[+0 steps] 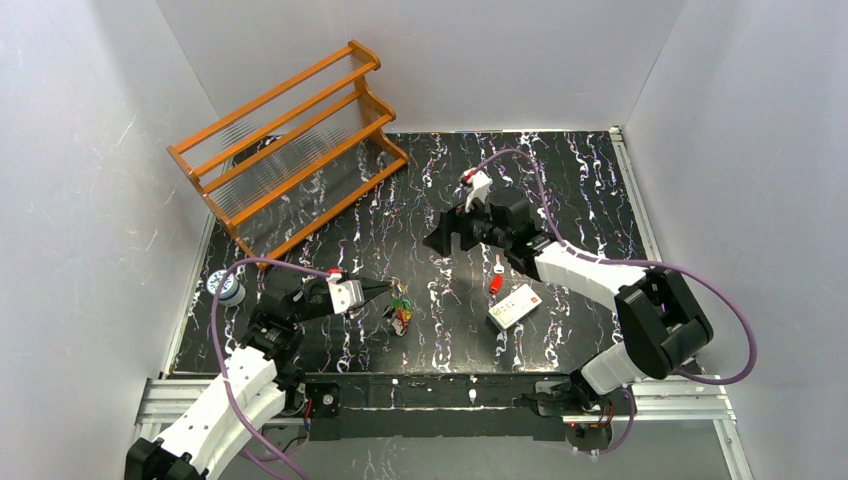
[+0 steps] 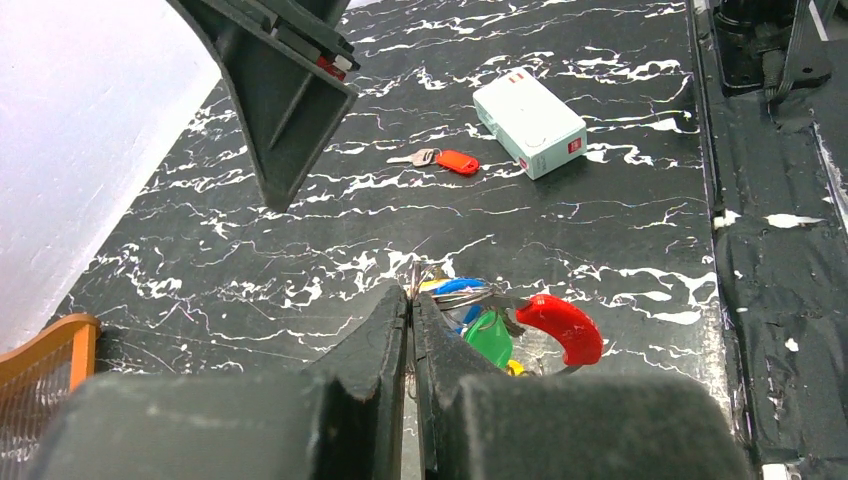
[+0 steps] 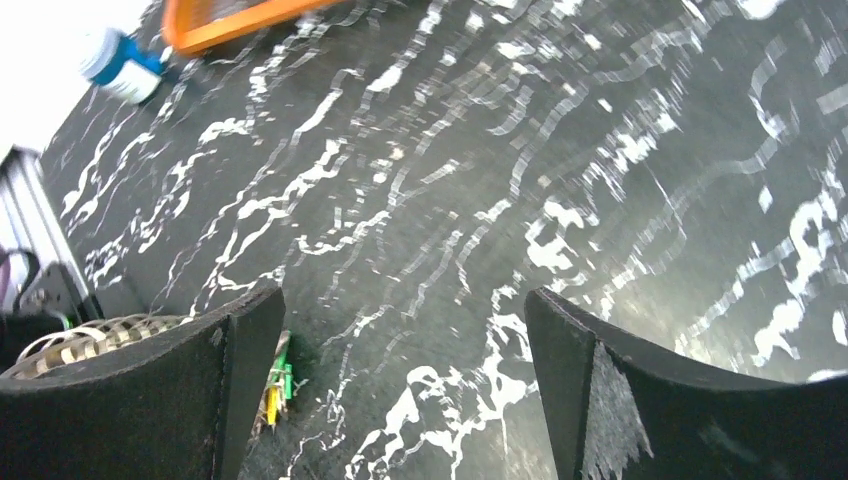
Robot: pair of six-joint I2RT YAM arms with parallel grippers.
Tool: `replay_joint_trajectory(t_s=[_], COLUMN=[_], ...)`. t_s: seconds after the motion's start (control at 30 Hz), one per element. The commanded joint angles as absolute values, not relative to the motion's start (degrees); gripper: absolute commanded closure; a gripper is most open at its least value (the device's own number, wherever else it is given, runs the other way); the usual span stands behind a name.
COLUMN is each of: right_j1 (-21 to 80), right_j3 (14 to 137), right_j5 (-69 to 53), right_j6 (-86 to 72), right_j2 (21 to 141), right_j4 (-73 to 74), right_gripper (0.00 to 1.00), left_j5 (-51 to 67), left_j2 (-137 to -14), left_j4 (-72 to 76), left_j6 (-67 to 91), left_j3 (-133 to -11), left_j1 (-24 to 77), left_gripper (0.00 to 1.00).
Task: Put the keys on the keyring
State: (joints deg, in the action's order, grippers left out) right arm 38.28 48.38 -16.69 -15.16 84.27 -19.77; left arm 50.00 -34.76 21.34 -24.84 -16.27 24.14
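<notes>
My left gripper (image 1: 388, 291) (image 2: 412, 294) is shut on the thin wire of the keyring (image 2: 470, 294), well above the table at the near left. A bunch of keys (image 1: 400, 312) with blue, green, yellow and red heads (image 2: 492, 330) hangs on the ring just right of the fingertips. A loose red-headed key (image 1: 495, 283) (image 2: 448, 160) lies flat near the table's middle. My right gripper (image 1: 438, 236) (image 3: 400, 380) is open and empty, hovering above the table beyond the bunch, whose green and yellow heads (image 3: 278, 385) show beside its left finger.
A white box with a red mark (image 1: 513, 305) (image 2: 530, 122) lies right of the loose key. An orange wooden rack (image 1: 290, 140) stands at the back left. A blue and white spool (image 1: 228, 289) (image 3: 120, 65) sits at the left edge.
</notes>
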Motion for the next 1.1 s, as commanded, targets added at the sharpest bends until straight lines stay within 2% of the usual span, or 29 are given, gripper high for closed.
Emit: replay_joint_trajectory(t_s=[0.0, 0.2, 0.4, 0.83, 1.07], right_j1=[33.38, 30.34, 27.42, 18.9, 17.27], right_j3=[49.88, 47.08, 44.53, 40.23, 38.66], right_j5=[-15.64, -8.23, -1.22, -0.99, -4.86], right_j6=[-25.78, -30.21, -33.56, -38.77, -40.07], right_j2=[86.17, 85.01, 82.69, 80.33, 80.2], right_j4=[-14.41, -9.55, -4.6, 3.25, 4.86], right_gripper=[0.01, 0.02, 0.13, 0.39, 0.42], left_j5=[50.0, 50.18, 50.97, 50.59, 50.65], left_j2=[-34.15, -34.37, -34.63, -34.64, -34.84], left_j4=[20.63, 20.43, 20.36, 19.55, 19.07], left_j6=[-25.4, -25.26, -24.65, -25.0, -25.4], left_j3=[-19.24, -19.34, -19.39, -19.51, -19.68], left_j1=[24.35, 24.35, 24.35, 24.35, 24.35], left_gripper=[1.0, 1.0, 1.0, 1.0, 1.0])
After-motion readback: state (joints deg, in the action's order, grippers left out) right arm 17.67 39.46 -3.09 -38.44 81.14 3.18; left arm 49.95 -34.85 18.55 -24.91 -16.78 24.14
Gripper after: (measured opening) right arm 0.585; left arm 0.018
